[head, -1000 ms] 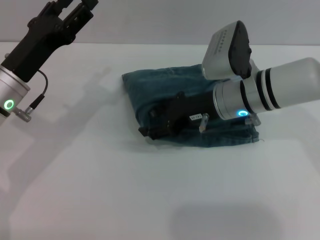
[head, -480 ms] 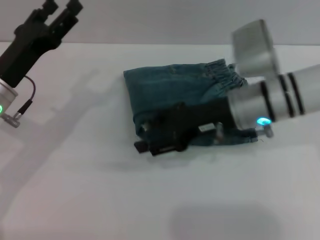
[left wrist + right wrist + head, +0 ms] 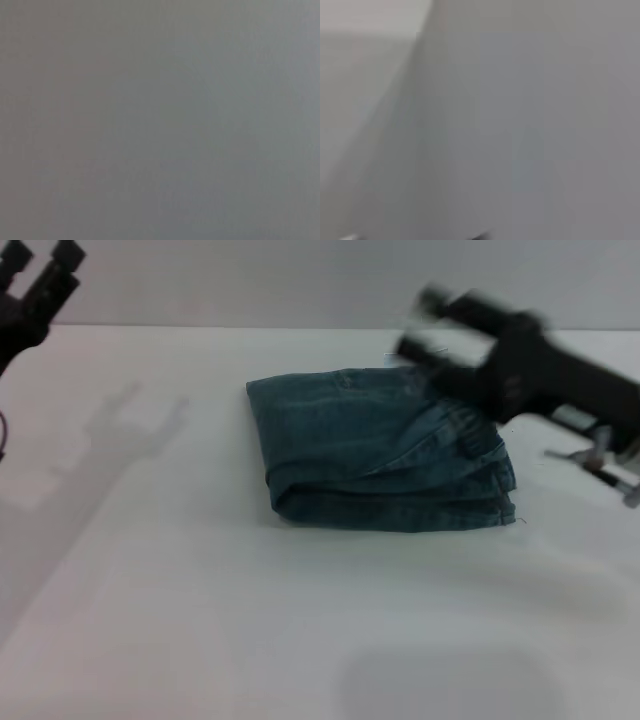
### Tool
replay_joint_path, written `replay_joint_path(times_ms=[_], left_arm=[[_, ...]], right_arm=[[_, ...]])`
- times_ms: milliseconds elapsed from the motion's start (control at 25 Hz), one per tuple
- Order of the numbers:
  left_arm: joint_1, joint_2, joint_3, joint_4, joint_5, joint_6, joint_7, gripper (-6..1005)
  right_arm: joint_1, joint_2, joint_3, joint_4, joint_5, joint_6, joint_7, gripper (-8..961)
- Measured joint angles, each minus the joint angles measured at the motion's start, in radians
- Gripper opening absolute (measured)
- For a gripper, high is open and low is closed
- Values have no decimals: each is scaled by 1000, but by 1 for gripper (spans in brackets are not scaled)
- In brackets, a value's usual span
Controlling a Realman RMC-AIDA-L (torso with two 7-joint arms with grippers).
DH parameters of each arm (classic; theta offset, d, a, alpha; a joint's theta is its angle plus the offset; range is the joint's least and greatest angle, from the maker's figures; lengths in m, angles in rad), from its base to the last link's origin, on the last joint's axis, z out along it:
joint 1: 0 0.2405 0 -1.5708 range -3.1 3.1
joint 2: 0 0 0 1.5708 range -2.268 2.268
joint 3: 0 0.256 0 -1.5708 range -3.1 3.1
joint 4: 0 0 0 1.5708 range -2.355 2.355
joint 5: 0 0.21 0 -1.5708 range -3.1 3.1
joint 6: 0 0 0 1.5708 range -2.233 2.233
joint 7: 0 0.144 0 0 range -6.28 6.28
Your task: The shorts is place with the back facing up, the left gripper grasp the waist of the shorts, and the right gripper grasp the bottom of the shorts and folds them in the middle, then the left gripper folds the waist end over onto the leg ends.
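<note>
The shorts (image 3: 380, 465) lie folded into a compact stack mid-table, so both folds look finished. The left gripper (image 3: 38, 272), fingers spread, and the blurred right gripper (image 3: 440, 325), seemingly holding nothing, hang clear.

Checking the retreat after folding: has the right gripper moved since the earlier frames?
Yes. The right gripper has lifted off the shorts and swung toward their far right corner.

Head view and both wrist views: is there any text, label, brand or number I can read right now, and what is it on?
No readable text in any view.
The shorts: folded denim, no print or label showing.
The right end effector: motion-blurred, no label legible.
The left end effector: no markings visible.
Both wrist views: plain grey, nothing written.
</note>
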Motion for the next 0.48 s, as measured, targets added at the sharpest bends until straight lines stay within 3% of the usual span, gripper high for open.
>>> replay_joint_path(times_ms=[320, 480], left_arm=[[14, -4, -169, -139, 0, 193, 170, 814], [7, -8, -227, -223, -26, 231, 267, 814]], right_arm=[[-38, 0, 61, 344, 590, 0, -474, 616], [-34, 1, 74, 439, 828, 15, -667, 616]])
